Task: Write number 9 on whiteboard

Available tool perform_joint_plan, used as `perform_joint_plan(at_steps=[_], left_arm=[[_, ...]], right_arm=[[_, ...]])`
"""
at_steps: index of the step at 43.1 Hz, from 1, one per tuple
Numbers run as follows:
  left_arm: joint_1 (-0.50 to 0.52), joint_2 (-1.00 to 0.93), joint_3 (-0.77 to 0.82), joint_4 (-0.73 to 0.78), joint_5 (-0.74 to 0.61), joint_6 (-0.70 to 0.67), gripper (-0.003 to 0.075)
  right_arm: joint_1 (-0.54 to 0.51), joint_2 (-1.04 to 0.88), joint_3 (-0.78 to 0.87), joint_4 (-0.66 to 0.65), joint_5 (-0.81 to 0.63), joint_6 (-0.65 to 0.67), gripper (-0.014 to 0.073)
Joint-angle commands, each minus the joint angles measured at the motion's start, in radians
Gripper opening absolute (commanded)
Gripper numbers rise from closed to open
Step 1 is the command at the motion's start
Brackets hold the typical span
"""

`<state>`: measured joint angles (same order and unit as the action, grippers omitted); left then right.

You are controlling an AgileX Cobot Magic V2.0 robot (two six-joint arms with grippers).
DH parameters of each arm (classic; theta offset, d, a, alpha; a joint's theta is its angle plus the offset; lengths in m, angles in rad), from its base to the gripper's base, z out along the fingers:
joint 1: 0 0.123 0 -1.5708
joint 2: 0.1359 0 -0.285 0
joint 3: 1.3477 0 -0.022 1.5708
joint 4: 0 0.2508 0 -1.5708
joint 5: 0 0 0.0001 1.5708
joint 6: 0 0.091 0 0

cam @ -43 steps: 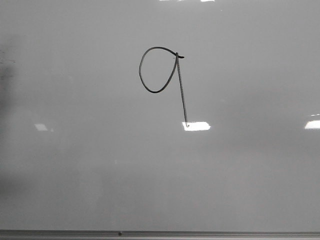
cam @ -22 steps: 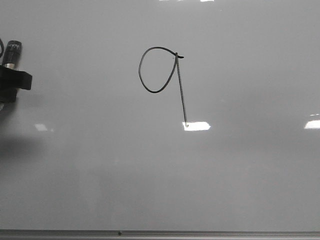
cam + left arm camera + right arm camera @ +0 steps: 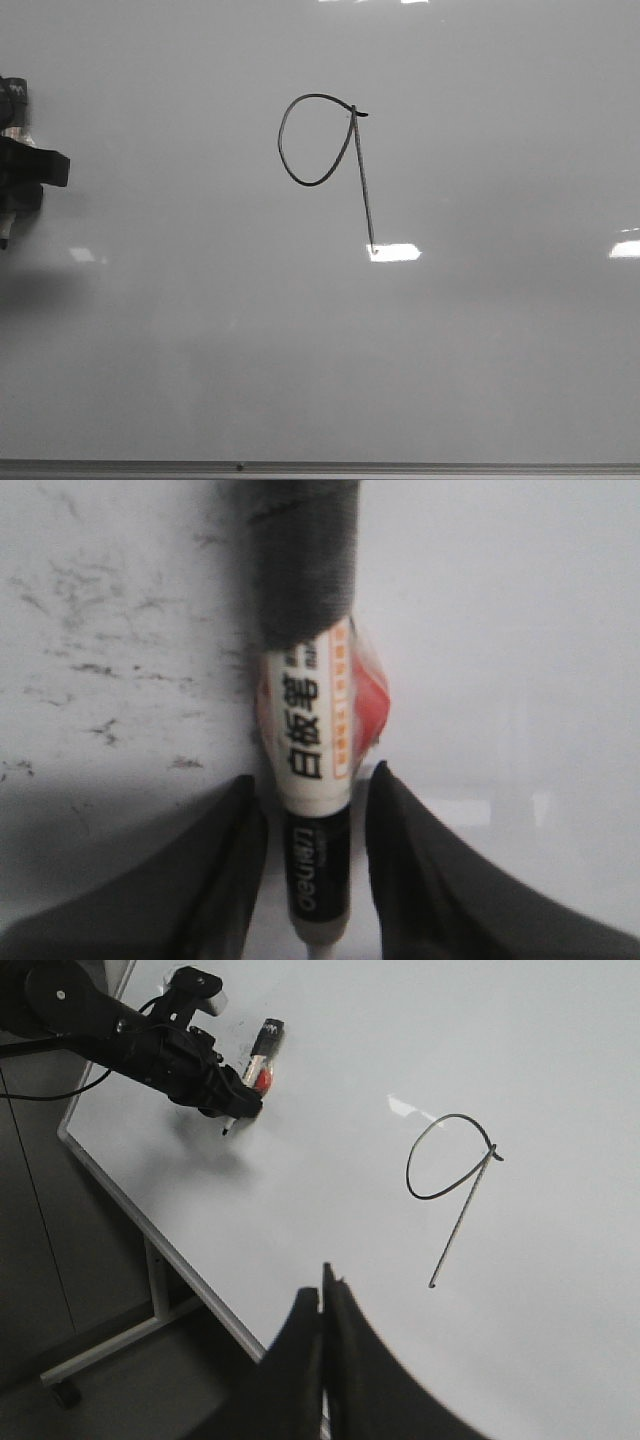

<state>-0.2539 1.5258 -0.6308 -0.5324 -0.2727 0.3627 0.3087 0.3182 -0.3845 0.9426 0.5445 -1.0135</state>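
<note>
The number 9 [image 3: 364, 185] is a thin black line with an oval loop and a long slanted tail, up the middle of the whiteboard [image 3: 480, 350]. It also shows in the right wrist view [image 3: 465, 1210]. My left gripper [image 3: 20, 175] is at the board's left edge, far from the 9, slightly open around a white and black marker [image 3: 305, 720]. In the right wrist view the marker is against the board, loose between the left gripper's fingers. My right gripper [image 3: 322, 1295] is shut and empty, over the board's near edge.
A grey metal edge strip [image 3: 320, 467] runs along the board's bottom. Bright light reflections [image 3: 393, 252] lie by the tail's end. Old ink smudges [image 3: 90, 630] mark the board near the left gripper. The board's stand leg [image 3: 110, 1345] reaches the floor beyond the edge.
My left gripper with the marker has come into the front view at the left edge, then sunk slightly. The 9 has not changed.
</note>
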Motion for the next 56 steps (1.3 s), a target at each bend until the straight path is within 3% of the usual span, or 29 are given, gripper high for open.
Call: perform_joint_plan(at_steps=[1, 7, 13, 31, 43, 52, 56], left_arm=[[-0.001, -0.03, -0.03, 0.0, -0.068, -0.011, 0.0321], [-0.001, -0.05, -0.03, 0.0, -0.059, -0.011, 0.0372], [-0.001, -0.145, -0.002, 0.0, -0.025, -0.011, 0.0373], [-0.001, -0.772, 0.3, 0.011, 0.043, -0.011, 0.0355], [-0.001, -1.141, 0.347, 0.015, 0.273, -0.002, 0.0164], [-0.001, -1.239, 0.347, 0.015, 0.322, -0.002, 0.0006], [-0.001, -1.241, 0.347, 0.015, 0.322, -0.002, -0.0019]], right_arm=[[-0.007, 0.008, -0.025, 0.041, -0.044, -0.002, -0.0069], [-0.007, 0.008, -0.025, 0.041, -0.044, -0.002, -0.0069], [-0.007, 0.008, -0.025, 0.041, -0.044, -0.002, -0.0069], [-0.007, 0.008, -0.025, 0.041, -0.043, -0.002, -0.0069], [-0.007, 0.008, -0.025, 0.041, -0.043, -0.002, -0.0069], [-0.007, 0.008, -0.025, 0.041, -0.043, -0.002, -0.0069], [-0.007, 0.008, -0.025, 0.041, -0.043, -0.002, -0.0069]])
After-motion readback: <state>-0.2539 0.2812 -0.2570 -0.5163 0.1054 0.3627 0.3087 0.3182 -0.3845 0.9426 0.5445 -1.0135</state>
